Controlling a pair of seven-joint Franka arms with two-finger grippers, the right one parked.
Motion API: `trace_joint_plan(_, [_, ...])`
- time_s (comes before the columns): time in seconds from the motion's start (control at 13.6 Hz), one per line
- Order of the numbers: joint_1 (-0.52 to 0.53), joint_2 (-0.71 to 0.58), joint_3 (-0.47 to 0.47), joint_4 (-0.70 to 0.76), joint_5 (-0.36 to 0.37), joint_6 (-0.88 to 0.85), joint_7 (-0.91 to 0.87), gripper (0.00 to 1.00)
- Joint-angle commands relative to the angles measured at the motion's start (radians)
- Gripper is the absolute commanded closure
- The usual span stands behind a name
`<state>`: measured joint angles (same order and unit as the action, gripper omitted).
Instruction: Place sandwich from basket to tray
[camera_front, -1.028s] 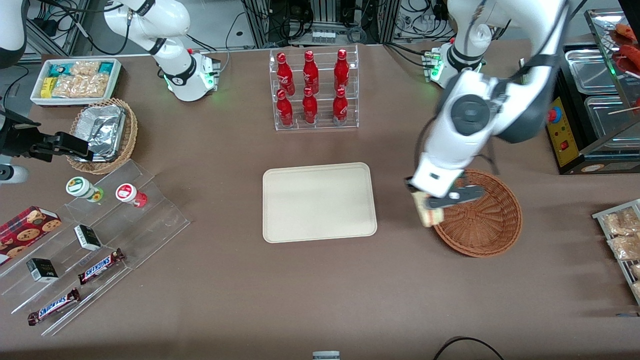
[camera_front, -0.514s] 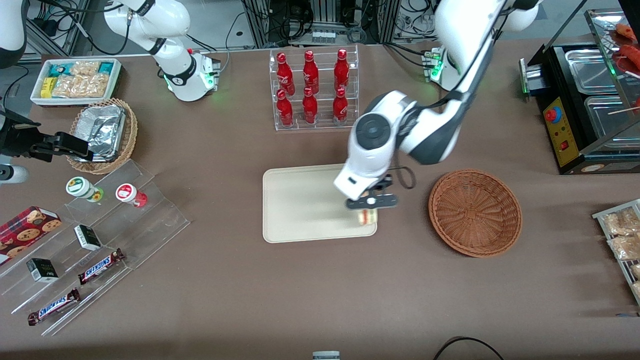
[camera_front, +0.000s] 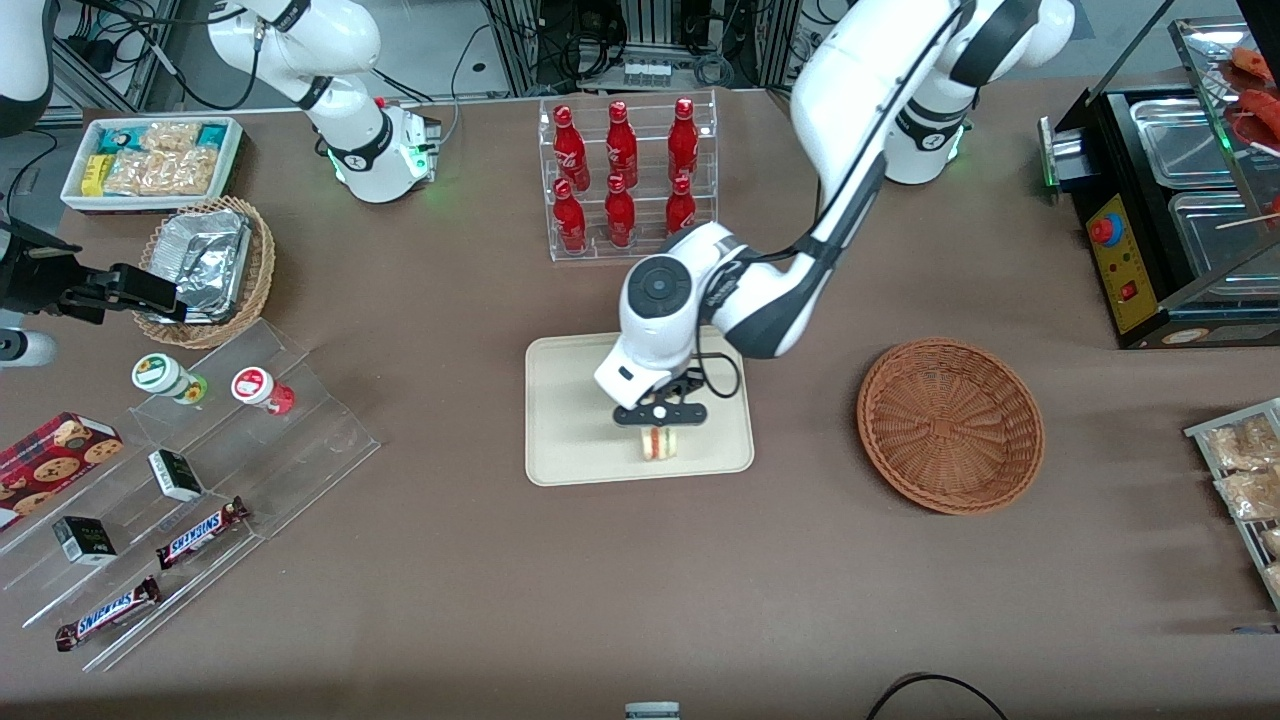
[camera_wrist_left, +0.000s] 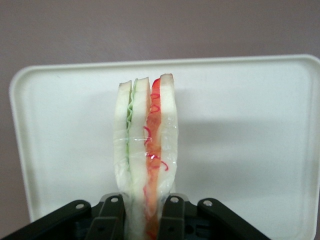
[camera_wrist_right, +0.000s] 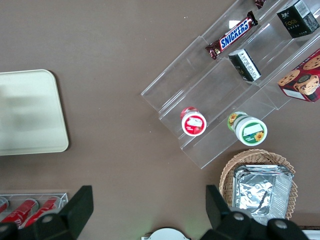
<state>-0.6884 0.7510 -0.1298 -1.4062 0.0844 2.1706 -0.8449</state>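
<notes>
The claw (camera_front: 660, 412) was found over the tray (camera_front: 570, 400), positioned above the part of it nearer the front camera. It was clamped on the sandwich (camera_front: 658, 442), with a finger pressed against each bread face. In the wrist view the sandwich (camera_wrist_left: 145, 160) stood on edge between the fingers (camera_wrist_left: 170, 212), its green and red filling layers facing the camera and the tray (camera_wrist_left: 250, 130) lying beneath it.

The basket (camera_front: 950, 425) sat on the tabletop (camera_front: 640, 600) toward the working arm's end, well apart from the tray, and held nothing that could be seen. The rack of red bottles (camera_front: 625, 180) stood farther from the front camera than the tray and played no part.

Assessment of progress: the pick from the basket and the carry across to the tray appeared complete. The sandwich was above the tray surface, within its rim. Whether the lower end of the sandwich was touching the tray could not be established from either view.

Outstanding, in my judgement: lower the sandwich until it rests on the tray, part the fingers, and lift the arm clear. The sandwich was held upright on a narrow edge and would likely tip onto a bread face on release; that would be acceptable provided it fell inside the rim.
</notes>
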Motion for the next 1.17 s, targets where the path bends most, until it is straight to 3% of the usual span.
trace_joint_plan(0.0, [-0.039,0.037,0.013,0.044,0.011,-0.006,-0.031,0.79])
trace_joint_plan(0.44, [-0.051,0.071,0.013,0.035,0.015,-0.011,-0.020,0.76])
trace_joint_plan(0.51, [-0.051,0.073,0.013,0.036,0.012,-0.011,-0.020,0.60])
trace_joint_plan(0.59, [-0.049,0.071,0.013,0.036,0.012,-0.011,-0.020,0.24])
trace_joint_plan(0.66, [-0.049,0.070,0.013,0.038,0.012,-0.011,-0.020,0.09])
trace_joint_plan(0.73, [-0.049,0.067,0.013,0.038,0.015,-0.012,-0.022,0.01])
trace_joint_plan(1.1, [-0.031,-0.039,0.032,0.046,0.012,-0.086,-0.034,0.01])
